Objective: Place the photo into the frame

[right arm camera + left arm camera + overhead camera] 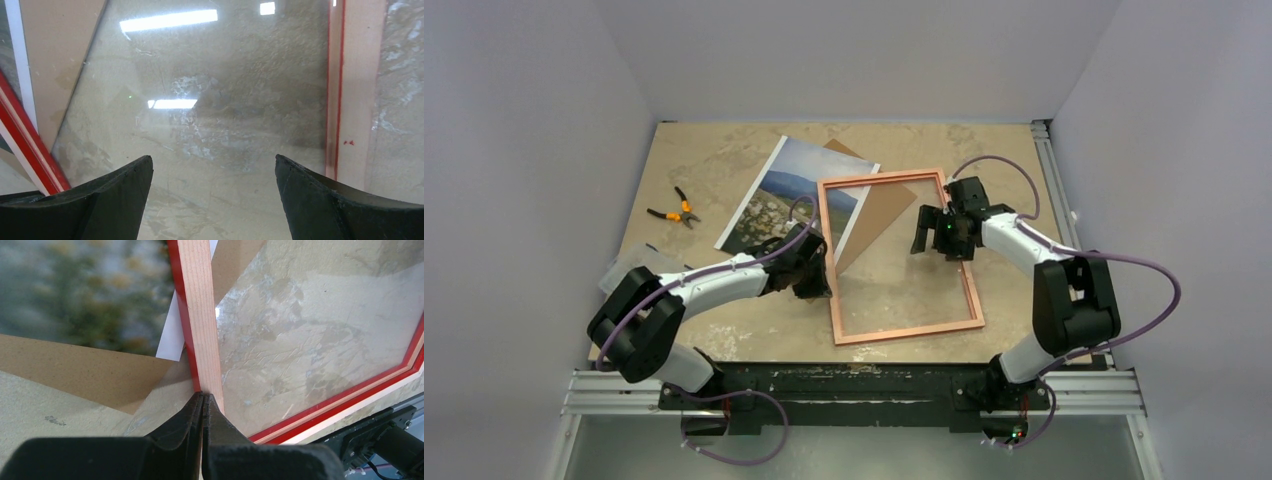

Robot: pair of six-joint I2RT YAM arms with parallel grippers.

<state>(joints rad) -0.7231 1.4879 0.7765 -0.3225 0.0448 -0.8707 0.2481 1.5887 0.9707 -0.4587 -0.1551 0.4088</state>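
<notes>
The task is barely begun. The frame [904,331] lies flat with its pale wooden back up and its clear pane [210,90] bare. The photo [789,185] rests picture side up just left of the frame, one corner tucked under the frame's left rail. A brown backing board [75,370] also slips under that rail. The left gripper [203,402] is pinched tight with its tips against the rail, seemingly holding nothing. The right gripper [213,167] hangs spread wide and empty over the frame's pane.
</notes>
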